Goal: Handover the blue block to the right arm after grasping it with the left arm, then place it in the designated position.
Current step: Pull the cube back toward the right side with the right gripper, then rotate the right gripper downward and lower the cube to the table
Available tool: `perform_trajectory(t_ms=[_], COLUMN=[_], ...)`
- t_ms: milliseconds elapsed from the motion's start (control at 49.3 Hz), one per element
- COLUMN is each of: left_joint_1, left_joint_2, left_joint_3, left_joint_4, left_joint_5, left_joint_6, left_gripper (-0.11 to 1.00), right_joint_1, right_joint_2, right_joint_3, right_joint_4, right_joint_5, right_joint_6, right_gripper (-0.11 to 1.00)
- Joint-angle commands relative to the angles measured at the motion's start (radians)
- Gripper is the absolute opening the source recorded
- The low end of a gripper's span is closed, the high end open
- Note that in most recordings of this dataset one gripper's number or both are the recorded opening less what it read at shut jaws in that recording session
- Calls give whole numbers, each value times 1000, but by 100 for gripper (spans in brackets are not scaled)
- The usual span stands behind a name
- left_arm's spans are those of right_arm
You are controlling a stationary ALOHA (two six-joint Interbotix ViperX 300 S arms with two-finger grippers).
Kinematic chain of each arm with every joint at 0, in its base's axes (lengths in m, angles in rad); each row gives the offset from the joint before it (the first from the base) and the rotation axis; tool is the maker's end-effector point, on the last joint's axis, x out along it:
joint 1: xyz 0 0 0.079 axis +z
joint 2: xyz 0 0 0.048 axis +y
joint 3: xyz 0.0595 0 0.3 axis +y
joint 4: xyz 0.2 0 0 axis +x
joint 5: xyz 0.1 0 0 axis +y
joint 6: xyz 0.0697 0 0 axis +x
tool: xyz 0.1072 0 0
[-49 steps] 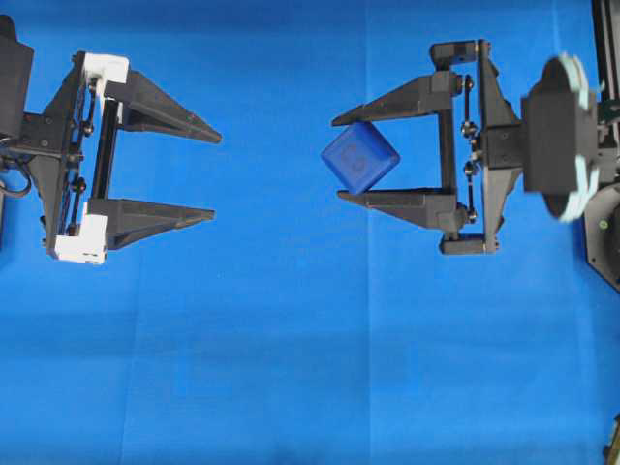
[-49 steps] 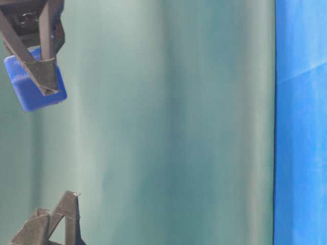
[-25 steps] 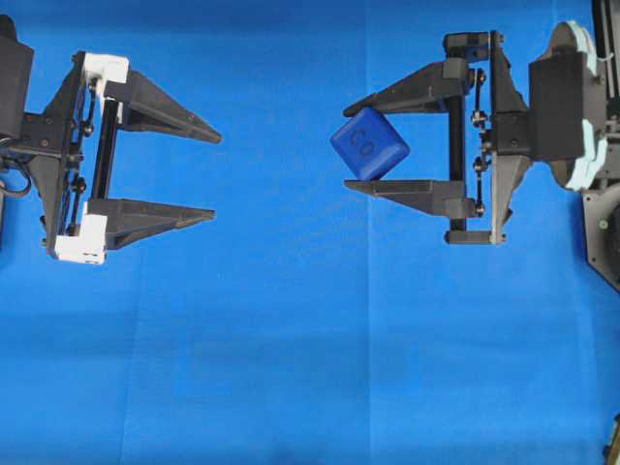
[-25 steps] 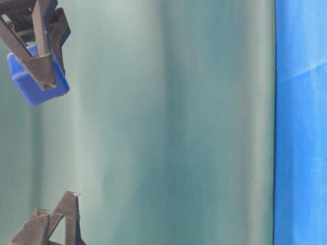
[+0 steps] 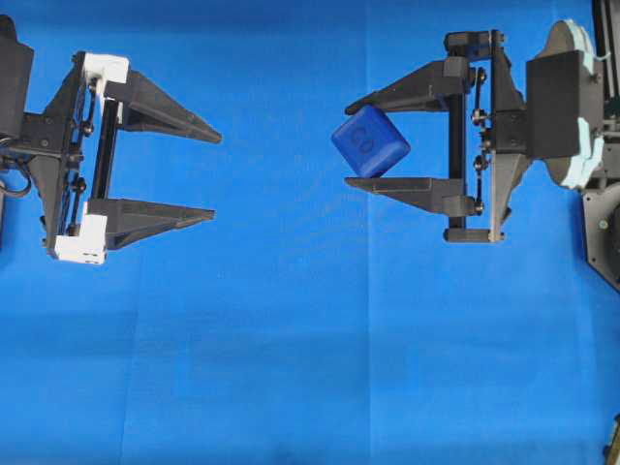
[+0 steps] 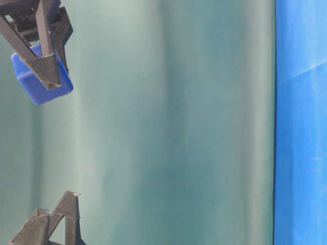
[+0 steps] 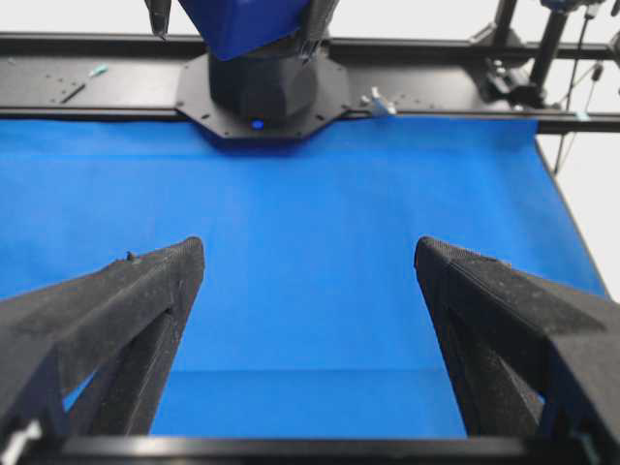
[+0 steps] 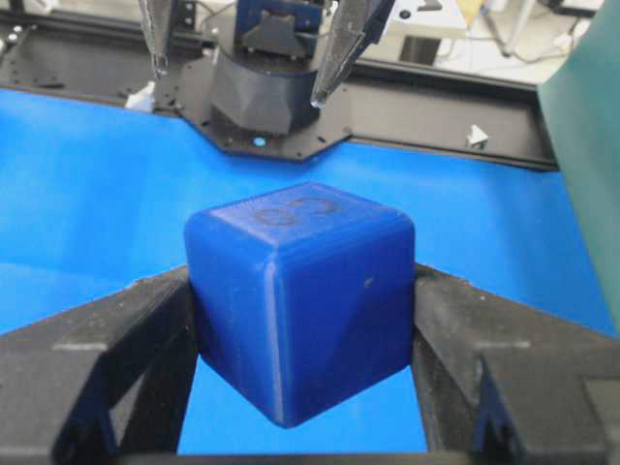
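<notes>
Two black fingers of the right gripper (image 5: 369,140) pinch the blue block (image 5: 370,142) up in the air above the blue cloth (image 5: 291,339), ready to put it down, while the left gripper (image 5: 215,176) waits far away with its fingers spread wide and empty.

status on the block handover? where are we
Handover looks done: the blue block sits clamped between the right gripper fingers, corner-on, lifted off the blue cloth. The left gripper is open, holds nothing and stands well apart from the block. In hand: the right arm carrying the block. Left: setting it down; no marked target spot shows in any view.
</notes>
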Motion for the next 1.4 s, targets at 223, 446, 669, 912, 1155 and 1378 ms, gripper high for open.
perform_trajectory(t_ms=[223,446,669,912,1155,1378], left_joint_1=[5,5,5,5,5,5], left_joint_2=[-21,-21,-20,-20,-20,-20], left_joint_3=[-17,-17,-18,-18,-18,-18], left_joint_4=[0,-2,0,-2,-2,-2], left_joint_5=[-3,-3,-5,-5,-3,-3], left_joint_6=[0,0,0,0,0,0], left_gripper=[93,93,93,93,93,93], right_joint_1=[5,9,18,51,83,126], right_joint_2=[-15,-14,-14,-14,-3,0], right_joint_3=[-15,-15,-15,-15,-18,-20], right_joint_4=[0,2,2,15,81,133], right_joint_5=[-3,0,25,89,229,348], right_joint_6=[2,3,8,11,8,8], right_gripper=[53,53,53,53,53,53])
